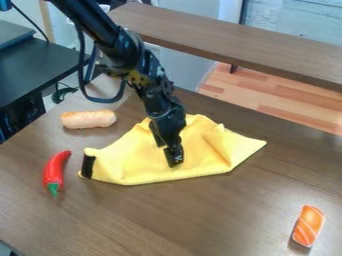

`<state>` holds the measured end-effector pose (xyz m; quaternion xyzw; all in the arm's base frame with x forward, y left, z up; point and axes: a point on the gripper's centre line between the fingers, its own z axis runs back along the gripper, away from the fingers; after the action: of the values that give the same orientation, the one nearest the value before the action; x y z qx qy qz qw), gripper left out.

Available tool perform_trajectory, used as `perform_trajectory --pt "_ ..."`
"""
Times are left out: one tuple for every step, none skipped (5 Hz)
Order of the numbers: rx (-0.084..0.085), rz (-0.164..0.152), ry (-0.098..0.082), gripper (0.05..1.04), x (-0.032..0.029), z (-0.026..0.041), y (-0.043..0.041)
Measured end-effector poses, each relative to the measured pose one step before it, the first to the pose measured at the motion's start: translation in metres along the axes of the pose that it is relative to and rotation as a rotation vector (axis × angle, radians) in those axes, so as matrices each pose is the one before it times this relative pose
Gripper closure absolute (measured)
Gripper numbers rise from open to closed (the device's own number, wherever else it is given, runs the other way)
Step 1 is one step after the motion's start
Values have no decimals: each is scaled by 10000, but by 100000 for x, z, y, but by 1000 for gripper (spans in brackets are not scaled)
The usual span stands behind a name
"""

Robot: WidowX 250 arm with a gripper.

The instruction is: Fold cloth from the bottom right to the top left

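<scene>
Got 1 yellow cloth (130, 162) lying around the middle of the brown table (167, 215), and looking pretty rumpled tbh. Spreads fairly low toward the left, puffs up into soft folds along the far side and just right of the gripper (172, 156), then tapers to a pointy corner way over on the right. Also has 1 black patch (87, 166) at the left end.

Can see the gripper hanging down over the middle of the cloth, tip low and right in front of the yellow fabric. Can't tell whether fingers are apart, together or clamped on a bit of cloth, so not gonna call it. Can follow 1 black arm (117, 42) back up to the top left, with 1 black cable (83, 75) looping down beside it.

As for the rest of the table, counting 3 toy-food-looking bits:
- 1 red chili pepper (55, 167), just left of the cloth, green stem end toward the bottom.
- 1 pale bread roll (88, 119), near the cloth, off its upper left side.
- 1 orange sushi piece (308, 226) with white stripes, down at the lower right, well apart from the cloth.
</scene>
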<state>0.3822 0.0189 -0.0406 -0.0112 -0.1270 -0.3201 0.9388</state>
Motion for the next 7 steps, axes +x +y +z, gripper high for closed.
perform_trajectory --pt "-266 -351 69 83 -1137 279 -2299" --pt "-278 -311 24 83 -1128 217 -2303" --pt "-239 -349 40 83 -879 212 -2161" --pt "-281 -294 80 83 -909 117 -2214" --pt "-48 -172 21 83 -465 92 -1069" --pt "89 58 75 82 193 -120 556" --pt "303 464 -141 83 1520 -37 2429"
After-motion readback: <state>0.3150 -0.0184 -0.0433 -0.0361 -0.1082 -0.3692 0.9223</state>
